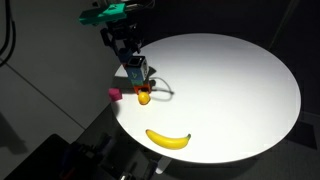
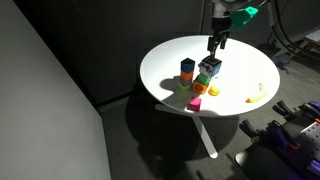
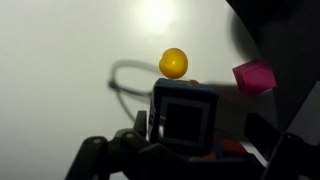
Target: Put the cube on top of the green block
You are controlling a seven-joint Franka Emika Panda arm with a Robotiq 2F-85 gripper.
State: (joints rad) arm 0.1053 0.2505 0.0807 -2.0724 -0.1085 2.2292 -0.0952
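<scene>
The cube (image 3: pixel 185 115), dark with light-framed faces, stands between my gripper's (image 3: pixel 200 132) fingers in the wrist view. The left finger (image 3: pixel 141 126) is close beside it and the right finger (image 3: pixel 266 132) stands well apart, so the gripper is open. In both exterior views the gripper (image 1: pixel 132 60) (image 2: pixel 214 50) hangs above the cube (image 1: pixel 136 71) (image 2: pixel 210 68), in the first a little to its left. A small greenish block (image 2: pixel 202 84), seemingly the green block, shows just under the cube's near side; whether the cube rests on it I cannot tell. It is hidden in the wrist view.
On the round white table (image 1: pixel 230 80) an orange ball (image 3: pixel 173 63) lies just beyond the cube and a pink block (image 3: pixel 254 77) near the rim. A small blue block (image 2: pixel 187 67) tops a short stack beside the cube. A banana (image 1: pixel 168 138) lies at the table's edge.
</scene>
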